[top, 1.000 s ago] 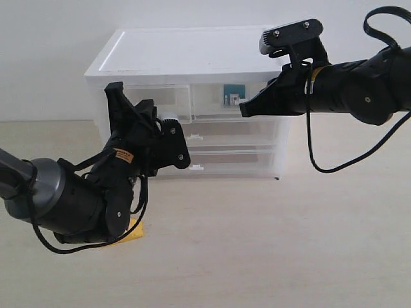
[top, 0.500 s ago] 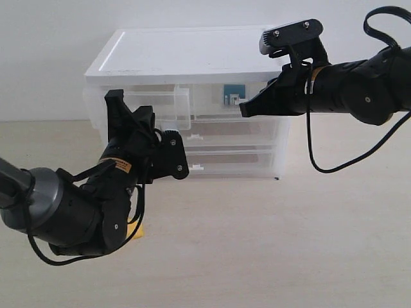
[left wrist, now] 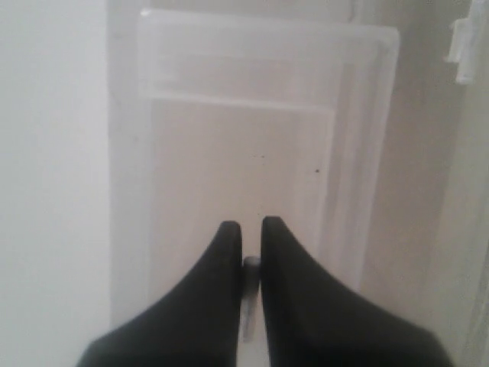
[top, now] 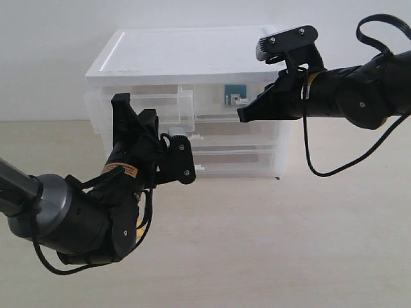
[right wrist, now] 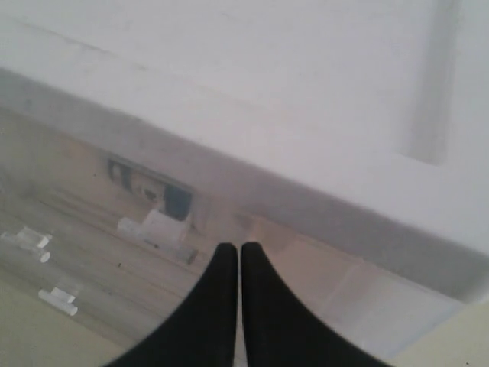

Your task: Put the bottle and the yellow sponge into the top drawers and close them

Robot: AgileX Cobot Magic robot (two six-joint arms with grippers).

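Observation:
The top left drawer (top: 160,102) of the white cabinet (top: 186,54) stands partly pulled out and looks empty in the left wrist view (left wrist: 237,160). My left gripper (top: 174,136) (left wrist: 251,229) is shut on that drawer's small tab handle (left wrist: 251,264). The top right drawer (top: 209,99) sits flush in the cabinet. The bottle (top: 232,96) (right wrist: 157,195) shows through its translucent front. My right gripper (top: 242,115) (right wrist: 240,248) is shut and empty, tips close to that drawer's front. Only a sliver of the yellow sponge (top: 139,223) shows on the table under my left arm.
Two full-width drawers (top: 237,138) sit shut below the top pair, each with a small tab handle (top: 197,167). The cabinet stands at the back of a beige table (top: 276,244) against a white wall. A black cable (top: 321,170) hangs from the right arm.
The top left drawer has come a little further out, and my left arm has shifted towards the front with it. The right gripper has edged slightly down.

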